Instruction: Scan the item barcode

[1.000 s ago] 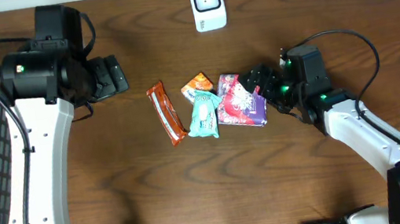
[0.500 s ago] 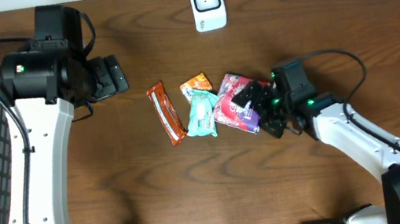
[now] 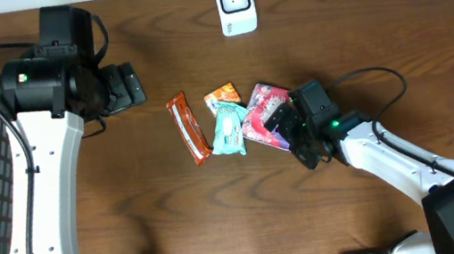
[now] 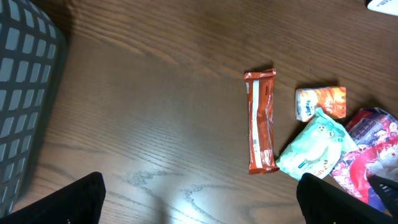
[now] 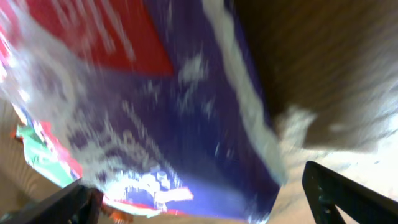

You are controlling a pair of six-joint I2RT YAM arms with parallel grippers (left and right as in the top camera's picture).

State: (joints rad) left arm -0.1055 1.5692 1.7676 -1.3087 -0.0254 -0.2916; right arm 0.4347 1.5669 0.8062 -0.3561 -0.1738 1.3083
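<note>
Four packets lie on the table; the purple packet, rightmost, has its edge at the mouth of the right gripper, jaws spread wide, likely lined up to pinch it for the scanner. The left gripper, also spread, hangs well apart.

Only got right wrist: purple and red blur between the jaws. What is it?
Observer: A purple pack, lying right of a mint pack. The right gripper is at its right edge, jaws open.
Operator: Where's the scanner?
Observer: The white scanner is at the far edge of the table, beyond the packs.
Operator: Left arm?
Observer: The left gripper hangs left of a red bar, jaws open, holding nothing.
</note>
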